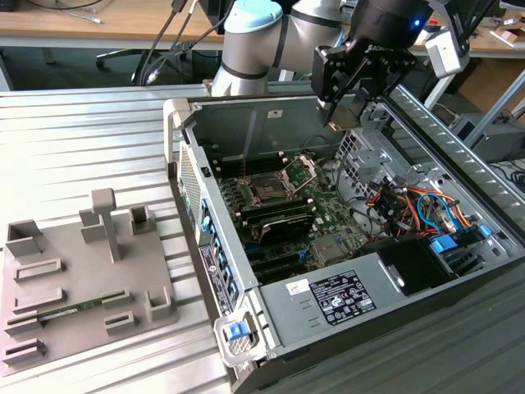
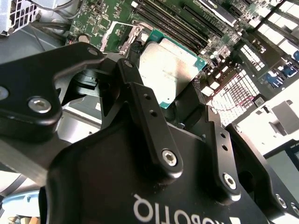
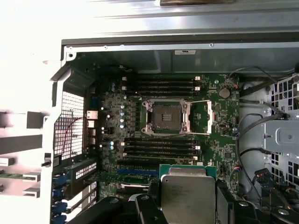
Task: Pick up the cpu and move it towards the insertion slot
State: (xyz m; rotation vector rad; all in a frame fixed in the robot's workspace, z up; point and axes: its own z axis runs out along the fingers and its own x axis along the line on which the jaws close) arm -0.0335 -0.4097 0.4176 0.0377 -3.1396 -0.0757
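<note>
Gripper (image 2: 180,100) fingers clamp 1 cpu (image 3: 188,196) by its opposite edges, silvery lid facing out, holding it flat and level high above the open computer case (image 1: 344,320), apparently so the chip stays parallel to the motherboard (image 3: 215,149) below. In the first wrist view, 1 insertion slot (image 3: 167,116) lies well apart from the held chip, its retaining plate (image 3: 211,116) swung aside, leaving the dark socket bare to receive it. Long black memory slots (image 3: 161,148) lie in 2 banks flanking the socket. In the exterior view, 1 grey plastic tray (image 1: 82,287) sits on the table beside the case.
</note>
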